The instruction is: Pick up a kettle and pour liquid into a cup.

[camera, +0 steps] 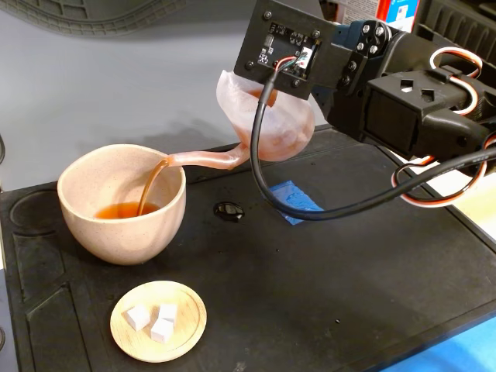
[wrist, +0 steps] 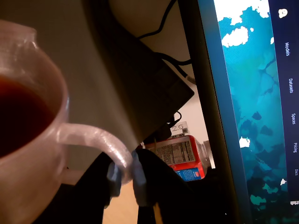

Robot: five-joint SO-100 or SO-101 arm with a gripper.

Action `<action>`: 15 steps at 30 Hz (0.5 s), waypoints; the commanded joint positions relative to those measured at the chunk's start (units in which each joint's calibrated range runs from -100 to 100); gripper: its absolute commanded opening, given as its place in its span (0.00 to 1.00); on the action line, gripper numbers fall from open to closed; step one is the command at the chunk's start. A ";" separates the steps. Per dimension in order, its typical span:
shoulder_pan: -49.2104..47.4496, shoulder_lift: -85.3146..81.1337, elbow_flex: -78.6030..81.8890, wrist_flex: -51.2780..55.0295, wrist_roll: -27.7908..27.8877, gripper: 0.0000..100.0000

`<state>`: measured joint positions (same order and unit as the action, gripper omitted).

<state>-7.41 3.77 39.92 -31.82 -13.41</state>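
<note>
**Q:** Which step is in hand?

**A:** The pour is judged to be under way. In the fixed view the kettle point(camera: 271, 116) is held tilted in the air above the black worktop point(camera: 349, 294), to the right of the cup point(camera: 122, 203). Its long spout point(camera: 203, 160) is extended over the cup's rim, and a stream of reddish-brown liquid point(camera: 149, 188) is seen falling into a shallow pool at the cup's bottom.

**Q:** How is the kettle held?

**A:** In the wrist view the tool point(wrist: 125, 179) is clamped on the kettle's loop handle point(wrist: 96, 140), one finger on each side. Dark liquid is visible inside the kettle body, so a supply remains to be poured.

**Q:** What else is on the worktop?

**A:** A wooden saucer point(camera: 186, 329) with white cubes point(camera: 155, 319) is placed in front of the cup, apart from it. A blue packet point(camera: 294, 200) and a small dark object point(camera: 229, 211) are seen beneath the kettle.

**Q:** What does the next move call for?

**A:** The spout tip is to be kept inside the rim while the tilt is adjusted gradually. Once enough is poured, the kettle is to be returned upright before being set down.
</note>
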 commanded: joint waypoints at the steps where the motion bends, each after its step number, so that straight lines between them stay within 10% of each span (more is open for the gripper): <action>1: 0.22 -3.17 -3.99 0.04 -0.10 0.01; 15: 4.02 -2.83 -2.44 0.13 -19.05 0.01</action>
<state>-4.38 3.77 39.92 -31.82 -31.53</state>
